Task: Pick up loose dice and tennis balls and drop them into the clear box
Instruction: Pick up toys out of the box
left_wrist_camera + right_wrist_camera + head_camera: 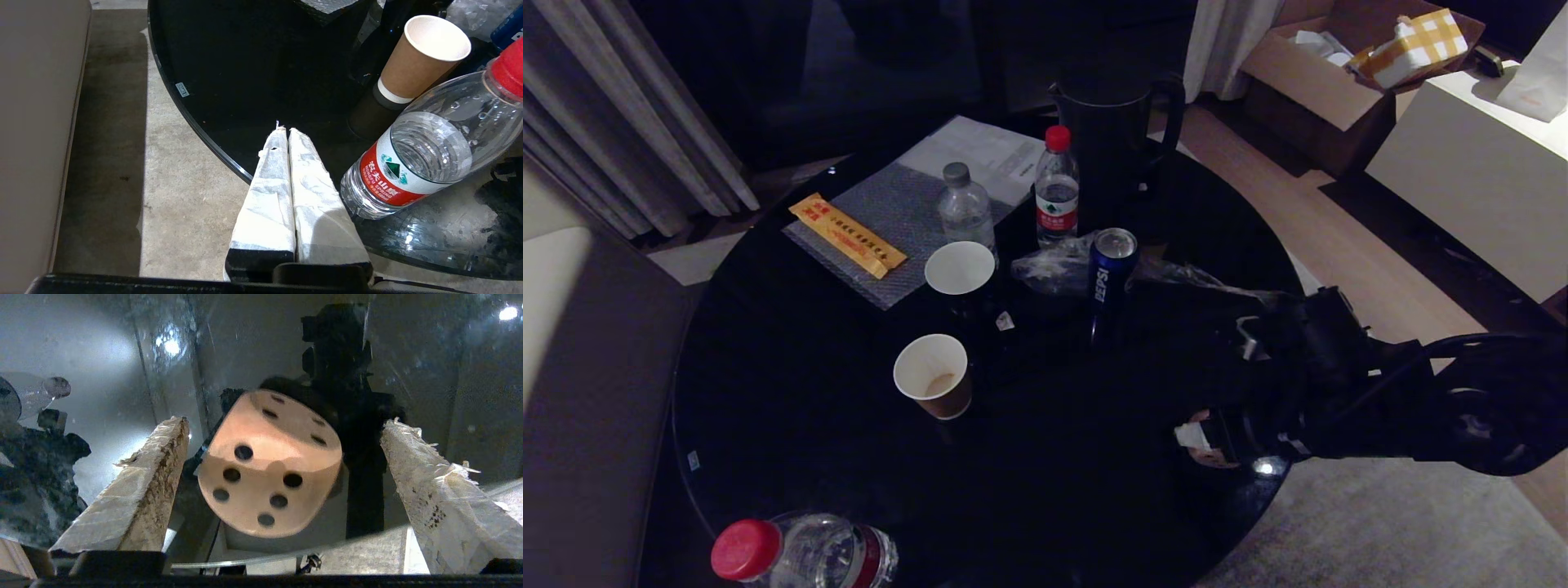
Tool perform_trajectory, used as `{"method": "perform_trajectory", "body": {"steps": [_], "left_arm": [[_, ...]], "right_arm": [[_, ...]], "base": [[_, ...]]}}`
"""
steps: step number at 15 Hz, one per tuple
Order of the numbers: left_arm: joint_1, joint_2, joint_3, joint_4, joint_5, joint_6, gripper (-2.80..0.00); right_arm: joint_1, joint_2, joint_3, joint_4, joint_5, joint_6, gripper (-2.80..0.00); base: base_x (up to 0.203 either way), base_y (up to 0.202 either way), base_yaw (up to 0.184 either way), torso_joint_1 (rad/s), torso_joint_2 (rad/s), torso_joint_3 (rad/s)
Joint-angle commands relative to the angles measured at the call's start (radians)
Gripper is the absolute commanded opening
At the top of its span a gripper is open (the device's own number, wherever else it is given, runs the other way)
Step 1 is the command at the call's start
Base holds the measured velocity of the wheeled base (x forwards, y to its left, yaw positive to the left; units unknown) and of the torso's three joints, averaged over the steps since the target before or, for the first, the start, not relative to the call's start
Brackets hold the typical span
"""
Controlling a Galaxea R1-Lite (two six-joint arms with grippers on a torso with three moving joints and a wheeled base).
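A beige die (269,465) with dark pips rests on the black glass table (792,408), close to its front right rim. My right gripper (286,422) is open, one taped finger on each side of the die with a gap both ways. In the head view the right gripper (1217,433) reaches in low from the right. My left gripper (284,130) is shut on nothing and parked over the table's front left rim, beside a water bottle (429,155). The tennis balls and the clear box are out of view.
Near the table's middle stand a Pepsi can (1112,269), two paper cups (934,376) (960,268), two water bottles (1057,188) (966,208), a black jug (1115,139) and crumpled clear plastic (1054,265). A yellow packet (847,235) lies at the back left.
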Motion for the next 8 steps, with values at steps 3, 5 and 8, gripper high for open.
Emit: {"method": "perform_trajectory", "body": {"steps": [3,5,8], "left_arm": [[0.000,0.001,0.002,0.000,0.000,-0.001,-2.80],[0.000,0.002,0.002,0.000,0.000,-0.001,-2.80],[0.000,0.000,0.001,0.000,0.000,-0.001,-2.80]], "right_arm": [[0.001,0.018,-0.013,-0.021,0.000,0.000,-2.80],[0.001,0.018,-0.013,-0.023,-0.017,0.000,-2.80],[0.000,0.012,-0.004,-0.022,-0.055,0.000,-2.80]], "base": [[0.000,0.000,0.000,0.000,0.00,0.000],[0.000,0.000,0.000,0.000,0.00,0.000],[0.000,0.000,0.000,0.000,0.00,0.000]]}}
